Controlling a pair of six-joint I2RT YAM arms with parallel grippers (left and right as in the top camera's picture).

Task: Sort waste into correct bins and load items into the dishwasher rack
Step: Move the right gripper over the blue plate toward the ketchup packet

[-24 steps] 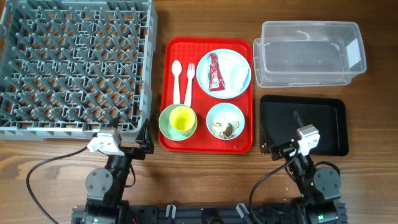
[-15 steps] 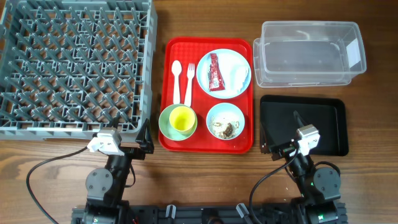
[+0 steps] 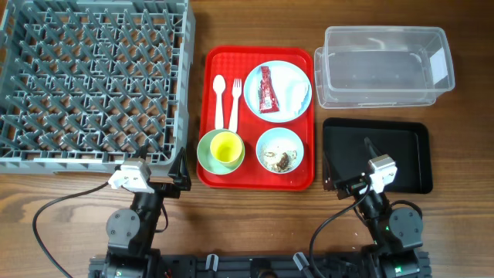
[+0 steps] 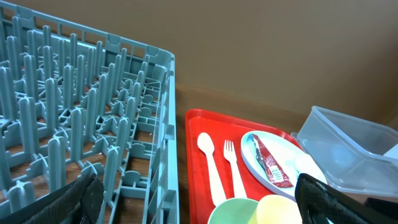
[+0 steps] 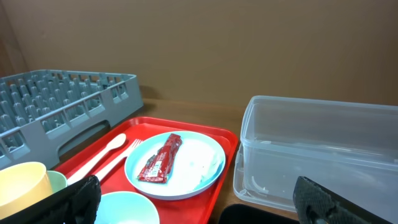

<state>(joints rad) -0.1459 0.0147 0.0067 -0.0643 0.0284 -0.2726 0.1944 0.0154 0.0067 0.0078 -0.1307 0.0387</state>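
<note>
- Down low, facing forward, my left gripper (image 4: 199, 202) and right gripper (image 5: 196, 202) gape wide, empty.
- On the pale blue round plate (image 3: 251, 89), the slim red snack wrapper (image 3: 266, 89) lies lengthwise away from me.

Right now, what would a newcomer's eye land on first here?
The bright red tray at centre, with a red wrapper on its pale blue plate. Left of it sits the big grey rack; to its right, a clear tub behind a black tray.

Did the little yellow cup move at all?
No. The yellow cup sits in the green bowl, same corner of the red tray as before.
</note>
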